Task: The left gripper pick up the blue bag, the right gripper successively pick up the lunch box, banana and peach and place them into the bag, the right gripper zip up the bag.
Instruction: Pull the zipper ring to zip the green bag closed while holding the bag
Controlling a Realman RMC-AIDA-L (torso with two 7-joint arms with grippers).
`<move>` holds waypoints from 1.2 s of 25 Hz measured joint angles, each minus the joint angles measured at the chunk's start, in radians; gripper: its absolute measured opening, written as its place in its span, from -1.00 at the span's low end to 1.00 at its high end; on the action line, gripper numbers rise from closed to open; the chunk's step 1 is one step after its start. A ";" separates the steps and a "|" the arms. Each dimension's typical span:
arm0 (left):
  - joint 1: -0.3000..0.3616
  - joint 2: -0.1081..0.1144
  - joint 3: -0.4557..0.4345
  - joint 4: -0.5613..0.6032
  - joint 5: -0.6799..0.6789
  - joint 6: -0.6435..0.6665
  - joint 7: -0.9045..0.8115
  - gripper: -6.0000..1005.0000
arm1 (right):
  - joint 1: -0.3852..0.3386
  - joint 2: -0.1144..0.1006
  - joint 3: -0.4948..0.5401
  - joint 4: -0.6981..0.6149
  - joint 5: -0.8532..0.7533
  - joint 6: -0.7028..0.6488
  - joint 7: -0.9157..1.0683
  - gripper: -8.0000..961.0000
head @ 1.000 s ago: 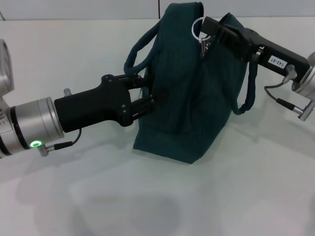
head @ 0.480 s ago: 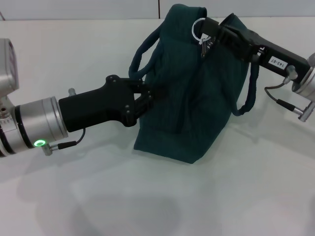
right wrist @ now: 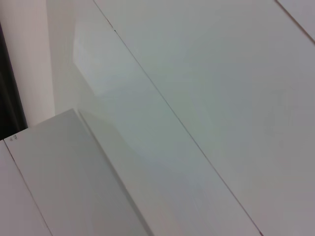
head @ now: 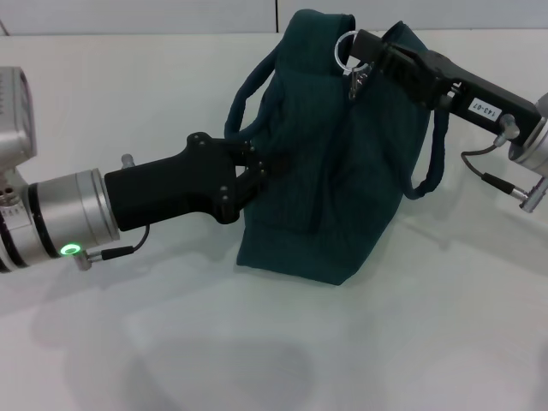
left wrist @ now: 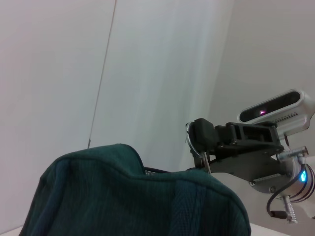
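Observation:
The blue bag stands upright on the white table, its top closed; it also shows in the left wrist view. My left gripper is at the bag's left side, below the near handle, with its fingers pinched together on the fabric. My right gripper is at the bag's top, shut on the metal ring zipper pull; it also shows in the left wrist view. The lunch box, banana and peach are not in view.
The white table runs in front of and beside the bag, with a white wall behind. The bag's far handle hangs under the right arm. The right wrist view shows only white panels.
My left gripper's fingers, spread apart a second ago, have closed on the bag's side, and the arm has moved slightly towards the bag. The right gripper has hardly moved.

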 joint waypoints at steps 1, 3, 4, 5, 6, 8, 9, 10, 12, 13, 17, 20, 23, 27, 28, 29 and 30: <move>0.000 0.000 0.000 0.000 0.000 0.000 0.000 -0.87 | 0.000 0.000 0.000 0.000 0.000 -0.001 0.000 -0.97; -0.002 0.001 0.000 0.000 0.000 0.000 0.000 -0.87 | 0.000 0.000 0.000 0.001 0.000 -0.002 0.001 -0.97; -0.002 0.001 0.000 0.000 0.001 0.000 -0.001 -0.87 | 0.000 0.000 0.001 0.001 0.000 -0.003 0.002 -0.97; -0.003 0.001 0.000 0.000 0.001 0.000 -0.002 -0.87 | 0.000 0.000 0.001 0.001 0.000 -0.004 0.003 -0.97; -0.003 0.001 0.000 0.000 0.001 0.000 -0.004 -0.87 | 0.000 0.000 0.002 0.001 0.000 -0.005 0.004 -0.97; -0.004 0.002 0.000 0.000 0.001 0.000 -0.007 -0.87 | 0.000 0.000 0.003 0.001 0.002 -0.009 0.005 -0.97; -0.006 0.002 0.000 -0.003 0.003 0.003 -0.009 -0.87 | 0.000 0.000 0.003 0.001 0.009 -0.015 0.006 -0.97; -0.009 0.003 0.000 -0.008 0.004 0.008 -0.011 -0.87 | 0.000 0.000 0.002 0.001 0.016 -0.019 0.006 -0.97; -0.023 0.005 -0.002 -0.028 0.010 0.029 -0.012 -0.87 | 0.000 0.000 0.002 0.003 0.030 -0.027 0.006 -0.97; -0.031 0.007 -0.003 -0.043 0.011 0.040 -0.013 -0.87 | 0.000 0.000 0.002 0.003 0.036 -0.030 0.006 -0.97; -0.057 0.022 -0.005 -0.096 0.015 0.072 -0.019 -0.88 | -0.002 0.000 0.001 0.003 0.046 -0.031 0.006 -0.97; -0.061 0.028 -0.005 -0.109 0.021 0.086 -0.022 -0.88 | -0.003 0.000 0.004 0.001 0.046 -0.031 0.006 -0.97; -0.062 0.031 -0.001 -0.113 0.026 0.107 -0.024 -0.88 | -0.008 0.000 0.006 -0.005 0.048 -0.032 0.006 -0.97; -0.067 0.032 -0.004 -0.114 0.047 0.149 -0.025 -0.88 | -0.010 0.000 0.006 -0.006 0.049 -0.030 0.006 -0.97; -0.068 0.032 -0.003 -0.115 0.055 0.160 -0.025 -0.88 | -0.010 0.000 0.006 -0.006 0.050 -0.028 0.006 -0.97; -0.069 0.033 -0.002 -0.115 0.056 0.167 -0.025 -0.88 | -0.010 0.000 0.006 -0.006 0.050 -0.027 0.006 -0.97; -0.069 0.033 -0.001 -0.115 0.056 0.172 -0.025 -0.88 | -0.010 0.000 0.006 -0.006 0.051 -0.027 0.006 -0.97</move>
